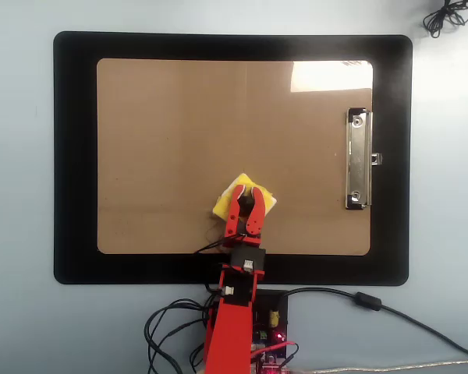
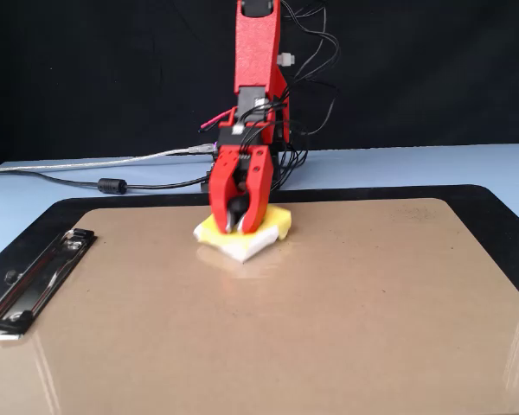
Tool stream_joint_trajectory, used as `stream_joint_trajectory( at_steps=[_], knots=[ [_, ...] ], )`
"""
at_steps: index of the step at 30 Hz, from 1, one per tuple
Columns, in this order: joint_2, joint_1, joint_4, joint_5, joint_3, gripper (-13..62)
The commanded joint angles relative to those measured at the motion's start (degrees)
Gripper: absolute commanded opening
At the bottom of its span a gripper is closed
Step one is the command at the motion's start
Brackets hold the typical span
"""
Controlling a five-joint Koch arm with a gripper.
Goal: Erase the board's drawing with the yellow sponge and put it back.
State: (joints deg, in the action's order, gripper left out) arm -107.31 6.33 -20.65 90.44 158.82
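Note:
The brown board (image 1: 164, 132) lies on a black mat (image 1: 74, 156), with its silver clip (image 1: 359, 160) on the right short edge in the overhead view. The yellow sponge (image 1: 225, 205) sits on the board near its lower edge, a little right of centre. My red gripper (image 1: 248, 195) reaches down onto it, its jaws shut around the sponge's black knob. In the fixed view the gripper (image 2: 235, 226) holds the sponge (image 2: 275, 221) on the far part of the board (image 2: 285, 328), with one corner slightly tilted. No drawing shows on the board.
The arm's base and circuit board (image 1: 269, 335) stand just below the mat, with black cables (image 1: 359, 298) running right and left. A coiled black cable (image 1: 446, 17) lies at the top right. The clip (image 2: 35, 277) is at the left in the fixed view.

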Motion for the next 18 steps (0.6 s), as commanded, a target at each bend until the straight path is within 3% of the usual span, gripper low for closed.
stream_joint_trajectory(
  at_steps=[1, 10, 13, 18],
  knots=[
    [-3.87, 0.35, -0.18, 0.44, 0.09, -8.0],
    [29.79, 0.09, -3.08, 0.44, -30.32, -8.0],
    [26.19, -2.02, -2.02, 0.53, -31.46, -8.0],
    [3.43, -17.4, 15.29, 3.52, -28.74, -8.1]
  ],
)
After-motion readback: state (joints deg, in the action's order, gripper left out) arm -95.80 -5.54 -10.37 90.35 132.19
